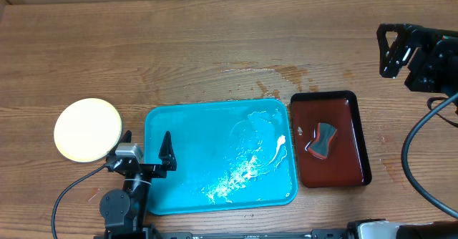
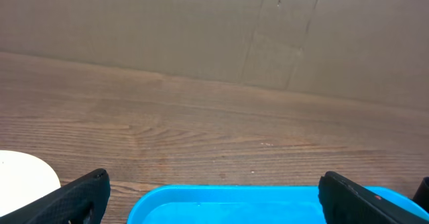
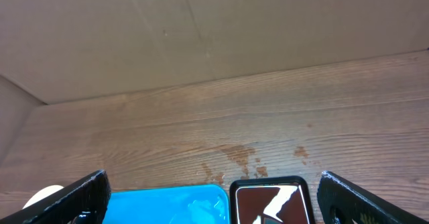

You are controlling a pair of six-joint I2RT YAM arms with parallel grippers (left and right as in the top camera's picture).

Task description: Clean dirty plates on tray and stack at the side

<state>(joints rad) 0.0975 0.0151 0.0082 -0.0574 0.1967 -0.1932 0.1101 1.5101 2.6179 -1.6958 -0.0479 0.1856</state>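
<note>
Leaves broad open wood-grain bench behind and beside the turquoise tray; sits mid-bench, glossy plastic, rounded corners, raised rim, wet with white suds. Adjoins one dark red tray, black-rimmed, carrying one sponge. Shows one round pale yellow plate off the tray's left; stack depth beyond telling. Left gripper at the tray's left rim, jaws spread, empty; right gripper far right, jaws spread, empty.

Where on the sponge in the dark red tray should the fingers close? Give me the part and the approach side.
Grip the sponge across its pinched waist, straight down from above. It lies flat in the dark red tray, whose raised rim likely hinders a side approach; the narrow middle is easiest to span.
</note>
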